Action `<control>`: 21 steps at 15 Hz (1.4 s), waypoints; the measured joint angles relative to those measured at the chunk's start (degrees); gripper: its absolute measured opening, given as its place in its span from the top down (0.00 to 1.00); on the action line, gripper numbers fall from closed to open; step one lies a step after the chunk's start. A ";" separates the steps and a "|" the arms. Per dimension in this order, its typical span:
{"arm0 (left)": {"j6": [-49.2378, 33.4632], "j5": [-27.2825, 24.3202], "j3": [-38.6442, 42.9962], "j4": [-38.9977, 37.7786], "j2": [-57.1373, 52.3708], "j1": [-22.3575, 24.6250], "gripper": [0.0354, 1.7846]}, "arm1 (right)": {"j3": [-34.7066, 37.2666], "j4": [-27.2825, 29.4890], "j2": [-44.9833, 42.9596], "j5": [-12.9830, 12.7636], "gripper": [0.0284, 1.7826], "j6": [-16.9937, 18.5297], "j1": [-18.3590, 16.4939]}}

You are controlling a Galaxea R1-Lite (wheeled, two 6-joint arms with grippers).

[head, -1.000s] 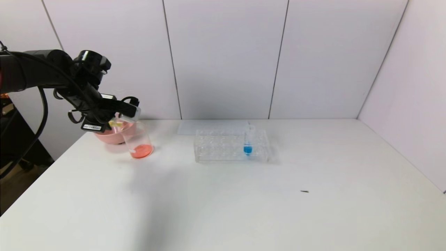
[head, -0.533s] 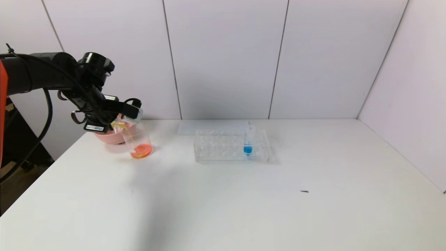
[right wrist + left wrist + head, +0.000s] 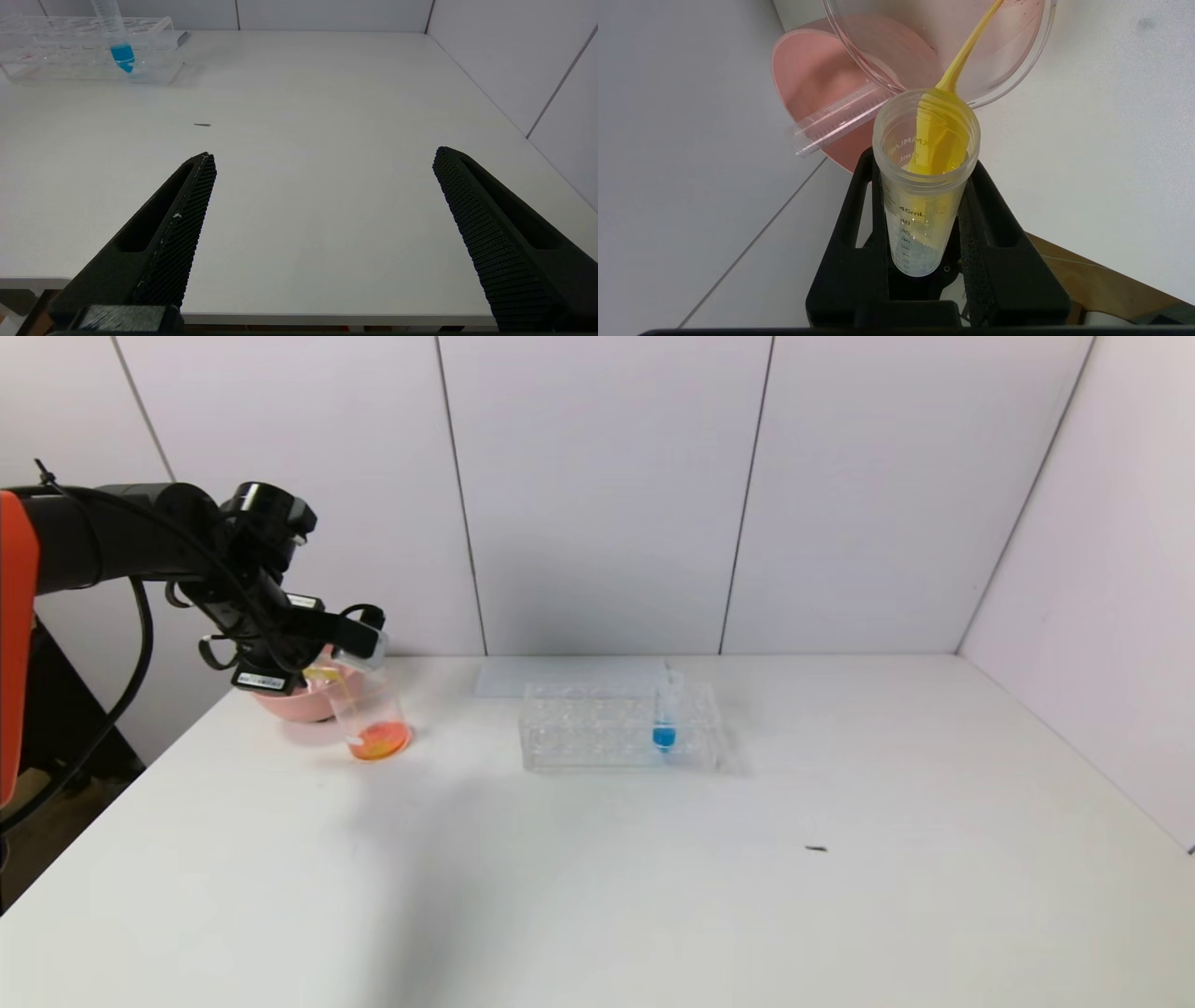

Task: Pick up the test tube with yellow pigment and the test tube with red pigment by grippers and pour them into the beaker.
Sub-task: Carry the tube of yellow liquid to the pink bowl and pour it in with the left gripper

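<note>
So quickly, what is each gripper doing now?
Left gripper: shut on the yellow tube, pouring into the beaker.
Right gripper: open, holding nothing.

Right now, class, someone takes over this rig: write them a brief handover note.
Left tool: shut on the yellow tube, tipped over the beaker; a yellow stream is running in.
Right tool: open, idle over bare table.
Beaker holds orange-red liquid. An empty tube lies in the pink bowl. Blue tube stands in the rack.
Done: red apparently poured.
Left: finish the yellow pour.
</note>
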 joint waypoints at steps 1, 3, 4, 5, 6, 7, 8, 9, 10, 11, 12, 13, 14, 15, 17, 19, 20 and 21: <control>0.00 0.20 0.00 -0.02 0.02 -0.11 0.76 | 0.00 0.00 0.00 -0.02 0.05 0.00 0.00; 0.02 0.22 0.00 0.00 0.02 -0.17 0.76 | 0.00 0.00 0.00 -0.02 0.05 -0.02 0.00; 0.02 0.26 0.00 0.00 0.02 -0.20 0.76 | 0.02 0.00 0.00 -0.02 0.05 0.02 0.00; 0.05 0.26 0.00 0.02 0.02 -0.20 0.76 | 0.02 0.00 0.00 -0.02 0.05 0.00 0.00; 0.05 0.22 0.00 0.05 0.02 -0.22 0.76 | 0.00 0.00 0.00 -0.02 0.05 0.00 0.00; 0.09 0.37 0.00 0.05 0.02 -0.22 0.76 | 0.00 0.00 0.00 -0.02 0.05 0.02 0.00; 0.09 0.94 0.00 0.02 0.02 -0.22 0.76 | 0.00 0.00 0.00 0.00 0.05 0.00 0.00; 0.16 1.40 0.00 0.00 0.02 -0.28 0.76 | 0.00 0.00 0.00 -0.02 0.05 0.02 0.00; 0.22 1.51 0.00 0.00 0.02 -0.37 0.76 | 0.00 0.00 0.00 0.00 0.05 0.02 0.00; 0.27 1.51 0.00 -0.02 0.02 -0.41 0.76 | 0.00 0.00 0.00 0.00 0.05 0.02 0.00; 0.27 1.60 0.00 -0.05 0.02 -0.41 0.76 | 0.00 0.00 0.00 -0.02 0.05 0.00 0.00; 0.29 1.62 0.00 -0.06 0.02 -0.41 0.76 | 0.00 0.00 0.00 -0.02 0.05 0.02 0.00; 0.27 1.63 0.00 -0.06 0.05 -0.48 0.76 | 0.00 0.00 0.00 -0.02 0.05 0.02 0.00; 0.30 1.74 0.00 -0.09 0.02 -0.56 0.76 | 0.00 0.00 0.00 -0.02 0.05 0.00 0.00; 0.30 1.79 0.00 -0.09 0.05 -0.76 0.76 | 0.00 0.00 0.00 -0.02 0.05 0.00 0.00; 1.01 2.05 0.00 -0.17 0.00 -0.78 0.76 | 0.00 0.00 0.00 -0.02 0.05 0.00 0.00; 1.07 2.54 0.00 -0.17 -0.02 -0.80 0.76 | 0.00 0.00 0.00 -0.02 0.05 0.02 0.00; 1.10 2.82 0.00 -0.17 -0.02 -0.89 0.76 | 0.00 0.00 0.00 -0.02 0.05 0.02 0.00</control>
